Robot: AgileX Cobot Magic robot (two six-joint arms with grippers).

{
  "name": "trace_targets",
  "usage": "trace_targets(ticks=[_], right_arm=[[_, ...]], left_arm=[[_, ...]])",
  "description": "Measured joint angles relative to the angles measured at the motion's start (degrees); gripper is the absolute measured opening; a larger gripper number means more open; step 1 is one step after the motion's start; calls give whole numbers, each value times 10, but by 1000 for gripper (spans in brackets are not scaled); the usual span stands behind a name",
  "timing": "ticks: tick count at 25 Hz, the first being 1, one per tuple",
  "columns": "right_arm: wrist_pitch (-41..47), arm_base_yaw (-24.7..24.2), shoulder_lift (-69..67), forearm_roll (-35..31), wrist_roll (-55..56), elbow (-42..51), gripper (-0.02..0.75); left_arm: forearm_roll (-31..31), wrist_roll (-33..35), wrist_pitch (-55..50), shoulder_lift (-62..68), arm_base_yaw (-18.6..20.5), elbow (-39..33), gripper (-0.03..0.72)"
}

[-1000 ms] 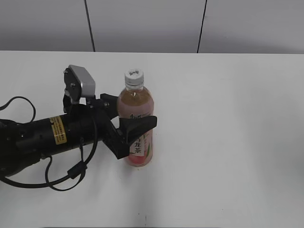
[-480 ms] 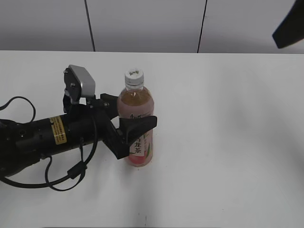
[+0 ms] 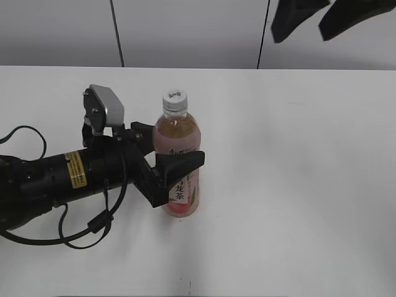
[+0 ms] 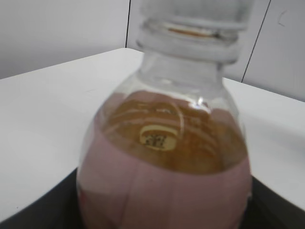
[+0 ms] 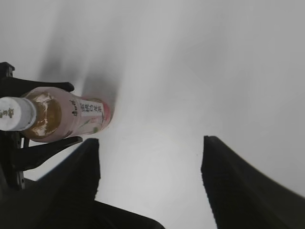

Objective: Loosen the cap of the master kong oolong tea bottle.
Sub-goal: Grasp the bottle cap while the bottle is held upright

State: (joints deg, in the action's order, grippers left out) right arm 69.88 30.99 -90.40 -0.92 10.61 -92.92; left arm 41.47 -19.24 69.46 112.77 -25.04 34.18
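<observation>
The master kong oolong tea bottle (image 3: 177, 179) stands upright on the white table, with pale amber tea and a pink-and-white label. Its white cap (image 3: 174, 100) is on top with nothing touching it. My left gripper (image 3: 172, 148) reaches in from the left and is shut on the bottle's body, one finger at each side. In the left wrist view the bottle (image 4: 164, 181) fills the picture, its cap (image 4: 190, 9) blurred at the top. My right gripper (image 3: 300, 37) hangs open, high at the back right and apart from the bottle. Its wrist view shows the bottle (image 5: 62, 117) and cap (image 5: 16, 113) far left of the open gripper (image 5: 148, 143).
The left arm's black body and loose cable (image 3: 93, 226) lie along the table's left side. A grey panelled wall (image 3: 185, 31) runs behind the table. White tabletop (image 3: 297, 185) stretches right of the bottle.
The right gripper has come into the exterior view at the top right and moved leftward. The left gripper and the bottle have not moved.
</observation>
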Motion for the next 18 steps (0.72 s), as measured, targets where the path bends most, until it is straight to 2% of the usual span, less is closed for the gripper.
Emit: trace_targets(ticks=[9, 15, 18], right_arm=[[0, 68, -53, -25, -8, -6, 462], [0, 76, -53, -26, -133, -8, 458], [0, 76, -53, -26, -115, -8, 458]], left_arm=[[0, 0, 1, 0, 0, 0, 455], [0, 0, 0, 0, 0, 0, 455], [0, 0, 1, 0, 0, 0, 455]])
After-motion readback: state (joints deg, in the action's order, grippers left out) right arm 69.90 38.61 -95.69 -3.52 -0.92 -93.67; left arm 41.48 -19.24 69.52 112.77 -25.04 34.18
